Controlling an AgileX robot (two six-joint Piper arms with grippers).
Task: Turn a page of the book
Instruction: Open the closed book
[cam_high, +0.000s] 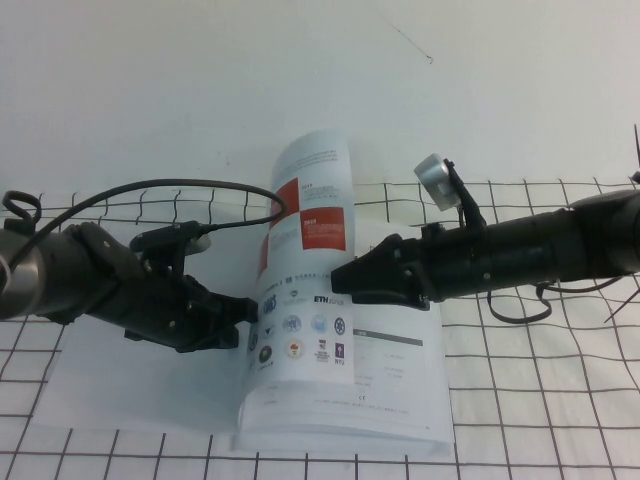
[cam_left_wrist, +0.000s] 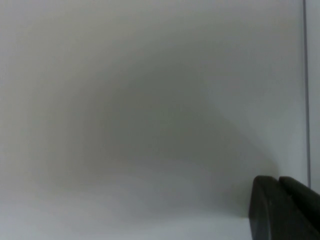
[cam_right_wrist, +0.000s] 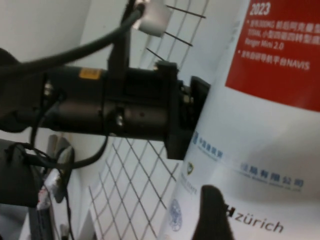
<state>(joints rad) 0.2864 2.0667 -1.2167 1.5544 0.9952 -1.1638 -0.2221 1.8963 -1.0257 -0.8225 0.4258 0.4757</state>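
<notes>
The book (cam_high: 400, 400) lies open on the gridded table. The page (cam_high: 305, 260), with red squares above rows of logos, stands raised and curved over the spine, its printed face towards me; it fills the right half of the right wrist view (cam_right_wrist: 260, 130). My right gripper (cam_high: 340, 278) is at the page's free right edge beside the ETH logo, shut on the page; one fingertip (cam_right_wrist: 212, 217) lies on the printed face and the other is hidden. My left gripper (cam_high: 248, 322) is shut and low by the spine, at the page's left edge, its fingers (cam_left_wrist: 270, 210) over the blank white sheet (cam_left_wrist: 125, 100).
The blank white sheet (cam_high: 140, 385) lies flat to the left of the spine, under my left arm (cam_right_wrist: 125, 107). A black cable (cam_high: 180, 185) loops above the left arm. The white table carries a black grid (cam_high: 540, 400); a white wall is behind.
</notes>
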